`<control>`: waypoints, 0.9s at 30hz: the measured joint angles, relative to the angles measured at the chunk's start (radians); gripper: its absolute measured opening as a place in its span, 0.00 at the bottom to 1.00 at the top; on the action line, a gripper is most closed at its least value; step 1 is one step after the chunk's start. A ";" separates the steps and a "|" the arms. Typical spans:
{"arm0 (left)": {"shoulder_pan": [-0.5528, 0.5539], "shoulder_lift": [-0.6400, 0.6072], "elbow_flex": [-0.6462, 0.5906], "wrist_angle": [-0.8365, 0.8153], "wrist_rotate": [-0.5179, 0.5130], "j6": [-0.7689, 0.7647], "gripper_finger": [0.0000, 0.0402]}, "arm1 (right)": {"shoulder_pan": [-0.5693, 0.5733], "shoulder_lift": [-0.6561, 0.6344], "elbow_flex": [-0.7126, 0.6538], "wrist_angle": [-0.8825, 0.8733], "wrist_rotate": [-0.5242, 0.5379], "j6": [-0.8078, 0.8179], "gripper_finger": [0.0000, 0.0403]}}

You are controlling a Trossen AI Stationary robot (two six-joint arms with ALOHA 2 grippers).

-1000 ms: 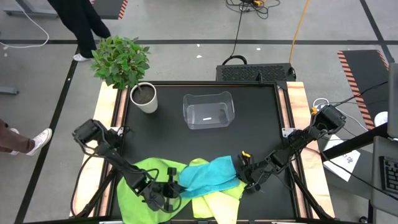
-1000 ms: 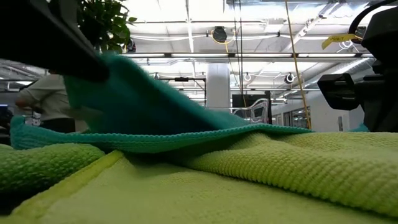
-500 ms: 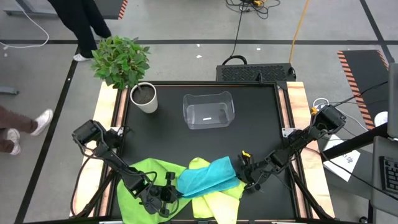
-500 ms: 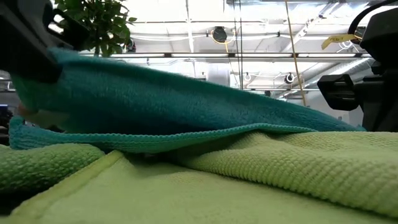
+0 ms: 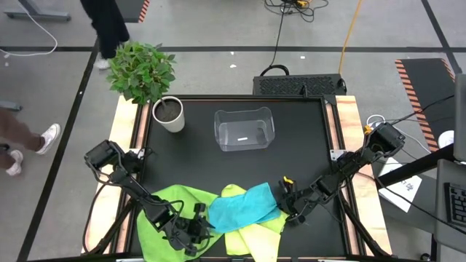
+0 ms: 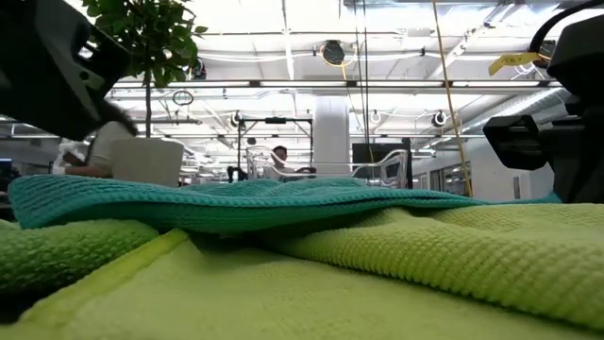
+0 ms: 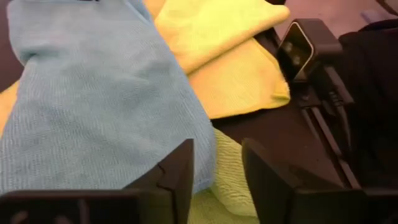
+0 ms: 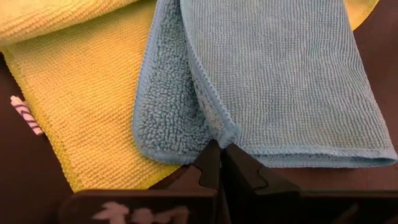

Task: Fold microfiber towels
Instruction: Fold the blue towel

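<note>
Turquoise microfiber towel [image 5: 242, 207] folded over pale yellow-green cloth [image 8: 74, 112]; right gripper [image 8: 222, 163] pinches its edge (left gripper [image 7: 217, 180] agape, empty).

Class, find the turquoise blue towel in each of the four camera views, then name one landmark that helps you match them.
High view: blue towel lies near the front edge, between both arms.
Low view: a teal band across the middle, atop the green cloths.
Left wrist view: fills the picture's upper left.
Right wrist view: folded, upper centre.
Shared landmark: the pale yellow-green towel beneath it.

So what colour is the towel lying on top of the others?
Turquoise blue towel; clearest in the high view.
</note>
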 joint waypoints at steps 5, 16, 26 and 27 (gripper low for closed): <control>0.005 0.000 0.000 -0.021 -0.019 0.000 0.43 | 0.000 0.000 0.000 0.009 0.000 -0.005 0.01; 0.001 0.000 -0.001 -0.106 -0.107 -0.027 0.45 | 0.000 -0.003 0.000 0.021 0.001 -0.007 0.22; 0.100 0.000 -0.001 -0.149 -0.086 -0.032 0.45 | -0.021 -0.081 0.000 -0.027 0.000 -0.011 0.44; 0.112 0.000 -0.001 -0.156 -0.077 -0.031 0.45 | -0.021 -0.102 0.000 -0.048 0.000 -0.012 0.45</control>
